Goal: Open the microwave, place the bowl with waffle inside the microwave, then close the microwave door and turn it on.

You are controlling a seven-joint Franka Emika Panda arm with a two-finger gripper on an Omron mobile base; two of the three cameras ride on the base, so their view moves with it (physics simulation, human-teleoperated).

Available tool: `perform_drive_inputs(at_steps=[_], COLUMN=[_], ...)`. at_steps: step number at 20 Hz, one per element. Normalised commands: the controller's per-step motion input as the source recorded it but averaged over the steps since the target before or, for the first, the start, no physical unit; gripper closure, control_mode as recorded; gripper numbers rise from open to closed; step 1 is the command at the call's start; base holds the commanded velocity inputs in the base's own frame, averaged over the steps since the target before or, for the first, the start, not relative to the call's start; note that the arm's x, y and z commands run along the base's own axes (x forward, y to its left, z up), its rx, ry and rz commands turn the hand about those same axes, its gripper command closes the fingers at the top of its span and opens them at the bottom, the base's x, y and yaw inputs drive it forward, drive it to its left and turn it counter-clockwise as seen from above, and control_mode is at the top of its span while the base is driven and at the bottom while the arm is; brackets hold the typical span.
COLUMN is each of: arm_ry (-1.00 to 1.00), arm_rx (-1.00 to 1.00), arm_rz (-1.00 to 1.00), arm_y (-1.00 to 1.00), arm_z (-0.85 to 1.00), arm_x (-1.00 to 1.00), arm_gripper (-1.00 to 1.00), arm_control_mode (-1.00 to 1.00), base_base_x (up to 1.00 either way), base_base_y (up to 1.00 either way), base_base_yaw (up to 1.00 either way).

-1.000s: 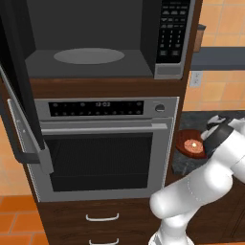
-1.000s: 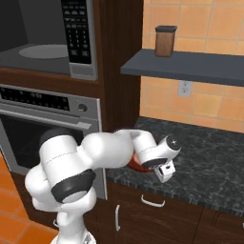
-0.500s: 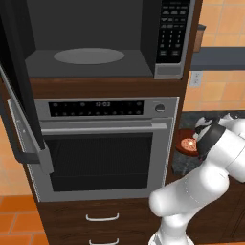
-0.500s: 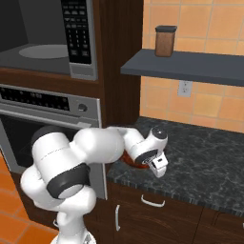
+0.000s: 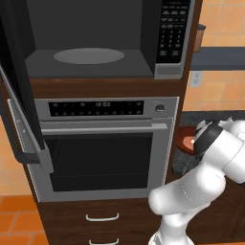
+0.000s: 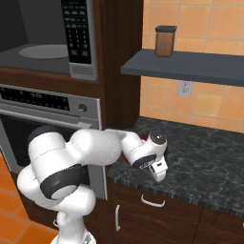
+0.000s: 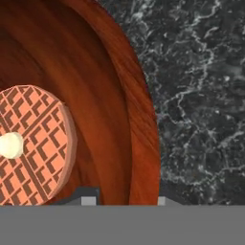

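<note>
The microwave door (image 5: 21, 91) was seen swung fully open to the left, and the grey turntable (image 5: 89, 56) inside the microwave (image 5: 95, 43) was bare. The bowl with waffle (image 5: 188, 141) was found on the dark speckled bench (image 6: 205, 162), just right of the oven (image 5: 107, 143) and well below the microwave cavity. In the hand view, the bowl's rim (image 7: 143, 129) was seen running between the two fingers (image 7: 89, 201), one tip lying inside the bowl beside the waffle (image 7: 33, 143) and the other outside over the bench. The fingers were thus judged to be spread astride the near rim, not yet closed on it. A pinch on that rim was judged to be the coming move, the bowl then needing to be carried up and leftward to the turntable.
</note>
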Motion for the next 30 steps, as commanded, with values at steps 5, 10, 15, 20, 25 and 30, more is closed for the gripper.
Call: perform_drive_inputs(at_steps=[5, 10, 15, 20, 25, 30], arm_ry=[-0.05, -0.17, -0.17, -0.06, -0.04, -0.08], arm_rx=[0.12, 0.0, -0.01, 0.0, 0.0, 0.0], arm_rz=[-0.08, 0.0, 0.0, 0.02, 0.0, 0.0], arm_y=[-0.54, -0.03, 0.23, 0.49, 0.67, 0.88], arm_z=[0.81, 0.92, 0.96, 1.0, 1.0, 1.0], arm_x=[-0.7, -1.0, -1.0, -0.77, -0.5, -0.52], arm_gripper=[1.0, 1.0, 1.0, 1.0, 1.0, 1.0], arm_control_mode=[-1.0, -1.0, -1.0, -1.0, -1.0, -1.0], base_base_x=[0.0, 0.0, 0.0, 0.0, 0.0, 0.0], base_base_y=[0.0, 0.0, 0.0, 0.0, 0.0, 0.0], base_base_yaw=[0.0, 0.0, 0.0, 0.0, 0.0, 0.0])
